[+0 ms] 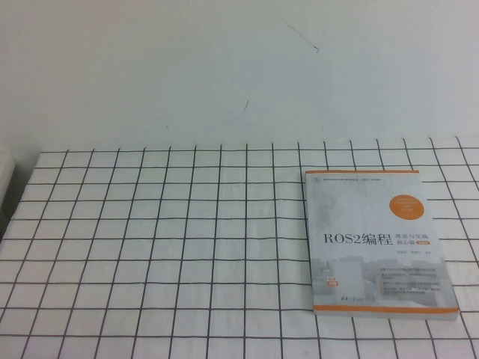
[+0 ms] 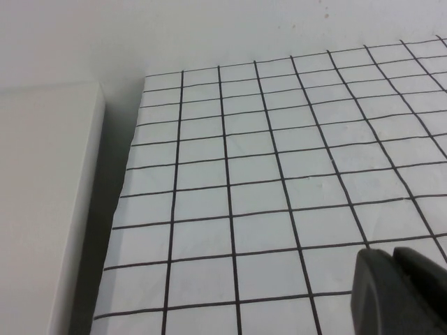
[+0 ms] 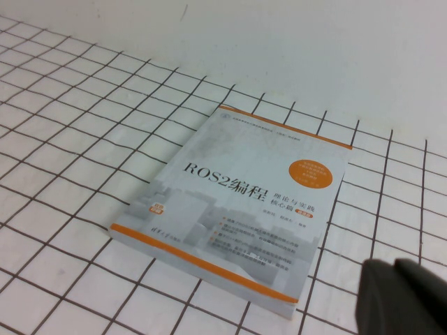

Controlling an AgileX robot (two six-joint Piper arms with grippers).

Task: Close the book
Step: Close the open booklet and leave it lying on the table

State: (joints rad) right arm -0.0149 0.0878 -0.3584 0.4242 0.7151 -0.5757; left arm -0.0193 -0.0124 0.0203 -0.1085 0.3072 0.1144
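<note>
A book [image 1: 378, 243] with a white and grey cover, orange bands and the title "ROS2" lies closed and flat on the right half of the grid-patterned tablecloth [image 1: 165, 239]. Neither arm shows in the high view. In the right wrist view the book [image 3: 244, 202] lies ahead of my right gripper [image 3: 392, 264], whose dark fingers sit together, shut on nothing, above the cloth and clear of the book's corner. My left gripper [image 2: 394, 252] hovers over bare cloth near the table's left side, fingers together and holding nothing.
A white box-like surface [image 2: 42, 209] stands beside the table's left edge [image 2: 122, 202], with a dark gap between them. A plain white wall [image 1: 239, 67] runs behind the table. The cloth [image 2: 265, 174] is wrinkled slightly.
</note>
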